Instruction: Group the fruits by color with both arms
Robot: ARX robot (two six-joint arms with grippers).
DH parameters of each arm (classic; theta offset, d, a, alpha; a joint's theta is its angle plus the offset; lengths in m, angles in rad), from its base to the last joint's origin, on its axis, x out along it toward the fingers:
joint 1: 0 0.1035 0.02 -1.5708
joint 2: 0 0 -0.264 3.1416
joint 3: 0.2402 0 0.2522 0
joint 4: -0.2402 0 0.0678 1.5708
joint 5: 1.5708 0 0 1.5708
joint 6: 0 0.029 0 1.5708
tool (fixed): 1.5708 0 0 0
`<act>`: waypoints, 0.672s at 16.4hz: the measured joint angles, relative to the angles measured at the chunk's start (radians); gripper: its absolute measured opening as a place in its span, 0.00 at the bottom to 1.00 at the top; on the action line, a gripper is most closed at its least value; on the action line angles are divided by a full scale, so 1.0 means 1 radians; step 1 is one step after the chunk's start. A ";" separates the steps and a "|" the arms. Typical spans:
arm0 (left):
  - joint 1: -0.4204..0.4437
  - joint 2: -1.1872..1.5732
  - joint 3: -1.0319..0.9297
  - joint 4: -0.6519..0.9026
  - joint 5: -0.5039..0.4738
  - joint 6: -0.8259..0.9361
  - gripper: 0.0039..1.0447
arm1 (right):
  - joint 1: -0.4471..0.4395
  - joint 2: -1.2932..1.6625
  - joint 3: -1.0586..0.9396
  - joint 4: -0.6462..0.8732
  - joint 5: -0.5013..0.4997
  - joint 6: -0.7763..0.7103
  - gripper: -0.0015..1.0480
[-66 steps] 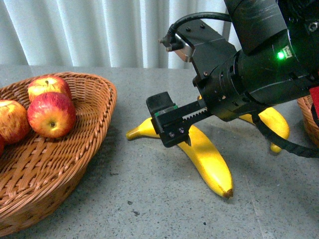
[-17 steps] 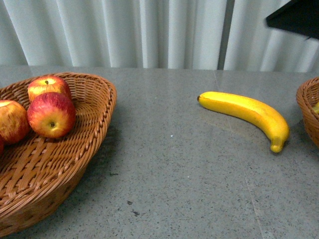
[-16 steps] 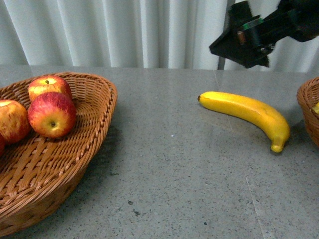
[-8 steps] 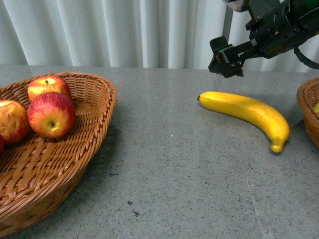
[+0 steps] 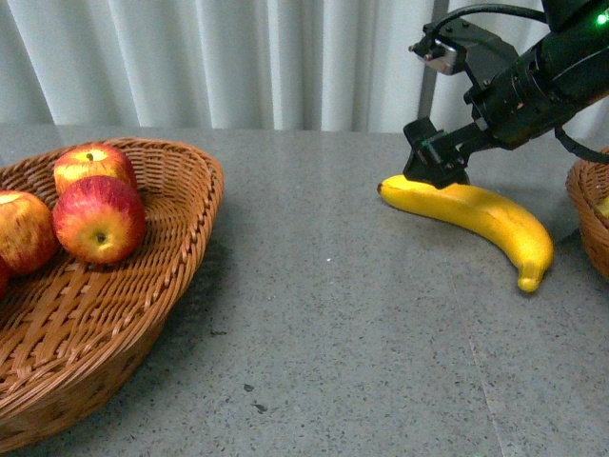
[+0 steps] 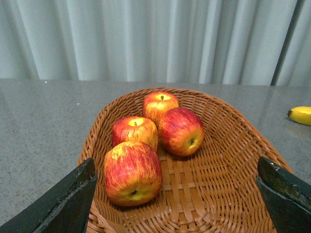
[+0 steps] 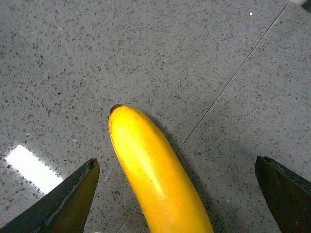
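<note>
A yellow banana (image 5: 476,214) lies on the grey table at the right. My right gripper (image 5: 435,162) hangs open just over its dark-tipped far end; in the right wrist view the banana (image 7: 153,174) lies between the spread fingers (image 7: 63,204), untouched. Several red apples streaked yellow (image 5: 98,217) rest in the wicker basket (image 5: 181,257) at the left. In the left wrist view my left gripper (image 6: 177,204) is open above that basket (image 6: 228,160), with the apples (image 6: 132,172) just beyond its fingers. The left arm is out of the front view.
A second wicker basket (image 5: 590,214) shows at the right edge with something yellow inside. A white curtain closes off the back of the table. A seam line crosses the grey tabletop (image 5: 333,333) near the banana.
The right arm has come down from the top right over the banana's far end. Four seconds ago a second banana lay in front; it is gone from the table.
</note>
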 joint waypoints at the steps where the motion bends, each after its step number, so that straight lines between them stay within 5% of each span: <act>1: 0.000 0.000 0.000 0.000 0.000 0.000 0.94 | -0.001 0.011 0.001 0.004 0.015 -0.012 0.94; 7: 0.000 0.000 0.000 0.000 0.000 0.000 0.94 | -0.002 0.062 0.009 -0.015 0.084 -0.076 0.93; 11: 0.000 0.000 0.000 0.000 0.000 0.000 0.94 | 0.014 0.060 -0.017 -0.010 0.055 -0.095 0.54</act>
